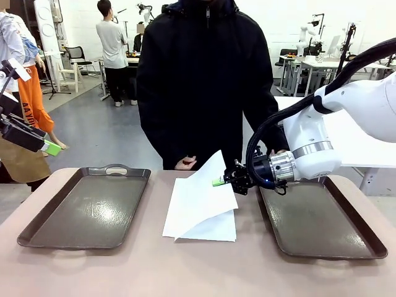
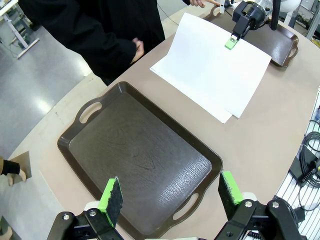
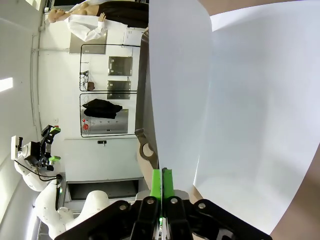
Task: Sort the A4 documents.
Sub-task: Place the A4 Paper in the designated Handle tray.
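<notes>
The A4 documents [image 1: 204,216] lie as a small white stack on the table between two trays. My right gripper [image 1: 218,181] is shut on the right edge of the top sheet [image 1: 201,192] and holds that edge lifted, so the sheet curls up off the stack. The right wrist view shows the pads [image 3: 156,183] pressed together on the sheet [image 3: 180,90], with the lower sheet [image 3: 260,125] flat beyond. My left gripper [image 2: 171,194] hangs open high above the left tray [image 2: 95,135], well away from the papers [image 2: 215,65]. From there the right gripper [image 2: 232,42] is seen on the sheet.
Two dark brown handled trays flank the stack, the left tray [image 1: 37,229] and the right tray [image 1: 365,241], with nothing in them. A person in a black jacket stands at the far edge, one hand [image 1: 185,164] near the table behind the papers.
</notes>
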You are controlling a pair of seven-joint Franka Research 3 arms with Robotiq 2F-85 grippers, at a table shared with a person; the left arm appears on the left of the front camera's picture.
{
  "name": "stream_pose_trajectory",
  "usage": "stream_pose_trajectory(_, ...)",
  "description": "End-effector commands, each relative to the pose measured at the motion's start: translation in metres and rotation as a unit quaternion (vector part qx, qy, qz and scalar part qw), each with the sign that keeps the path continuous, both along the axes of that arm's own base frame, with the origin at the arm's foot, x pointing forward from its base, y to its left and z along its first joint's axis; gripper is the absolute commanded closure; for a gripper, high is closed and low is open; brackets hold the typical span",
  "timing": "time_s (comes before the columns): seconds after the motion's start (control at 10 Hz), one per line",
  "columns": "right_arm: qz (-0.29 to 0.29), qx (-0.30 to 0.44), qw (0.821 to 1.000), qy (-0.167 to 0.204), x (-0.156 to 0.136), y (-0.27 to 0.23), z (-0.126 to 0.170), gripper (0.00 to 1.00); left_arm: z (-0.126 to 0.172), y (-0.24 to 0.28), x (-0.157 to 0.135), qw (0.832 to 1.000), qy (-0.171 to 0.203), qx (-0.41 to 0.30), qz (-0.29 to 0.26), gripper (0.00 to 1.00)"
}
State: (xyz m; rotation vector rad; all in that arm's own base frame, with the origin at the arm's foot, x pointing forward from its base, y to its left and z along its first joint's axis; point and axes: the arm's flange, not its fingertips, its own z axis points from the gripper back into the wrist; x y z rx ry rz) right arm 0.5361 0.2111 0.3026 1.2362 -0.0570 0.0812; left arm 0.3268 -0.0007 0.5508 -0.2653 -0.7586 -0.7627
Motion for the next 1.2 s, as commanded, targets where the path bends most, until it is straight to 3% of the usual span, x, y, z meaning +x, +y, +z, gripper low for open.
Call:
stream_pose_trajectory(0.0,-0.005,0.001,1.0,0.002,0.0,0.001,-0.001,1.0,0.0,0.001,0.0,1.0,-0.001,-0.002,-0.005,0.0)
stream_pose_trajectory(0.5,0.0,0.0,1.0,0.0,0.0,0.0,0.0,0.99,0.0,0.001,0.0,1.0,-0.001,-0.002,-0.005,0.0)
stream_pose_trajectory(1.1,-0.003,-0.021,0.999,-0.025,-0.011,-0.142,0.063,0.99,0.0,0.001,0.0,1.0,-0.001,-0.002,-0.005,0.0)
